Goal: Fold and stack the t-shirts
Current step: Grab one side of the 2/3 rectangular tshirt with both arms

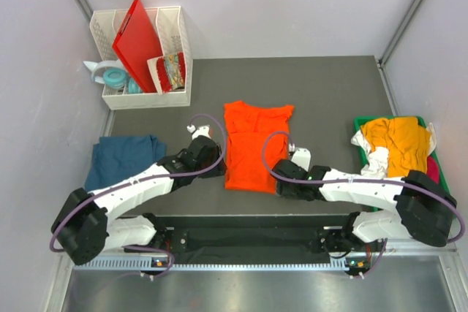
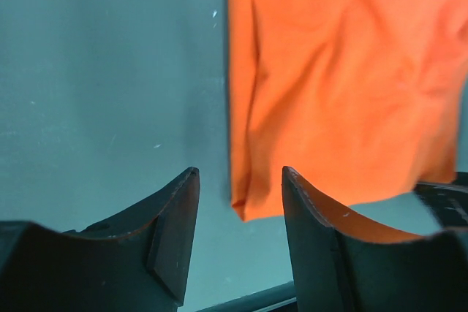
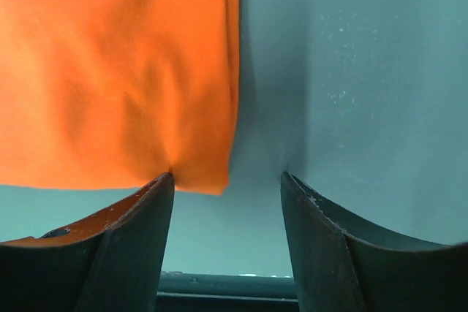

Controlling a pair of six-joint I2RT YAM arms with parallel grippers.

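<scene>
White slotted plastic rack [image 1: 175, 23] at far-left corner of dark grey table mat [image 1: 329, 93]. In it: stiff red plastic board [image 1: 139, 42] leaning tilted in a middle slot, colourful printed packet [image 1: 172, 71] in the slot to its right, pale teal round item [image 1: 115, 78] low at the left end; can't tell what that one is.

Green plastic tray [image 1: 363, 122] at right edge of mat holds a crumpled heap. Mustard-yellow cloth t-shirt [image 1: 398, 144] is on top, white cloth shirt [image 1: 373, 155] hangs over the near-left rim, bit of pink cloth [image 1: 433, 169] shows under, near side.

Bright orange cloth t-shirt [image 1: 252, 144] lies flat mid-mat, partly folded, betw. the two arms. Dark teal-blue cloth t-shirt [image 1: 121, 158] lies folded on the mat's left side, well apart from the orange one.

Left gripper [image 2: 240, 173] is low at orange shirt's near-left corner, jaws apart, nothing clamped; the corner shows betw. the fingers. Right gripper [image 3: 227, 177] sits at the near-right corner, jaws apart too, gripping nothing, cloth edge just beside its left finger.
</scene>
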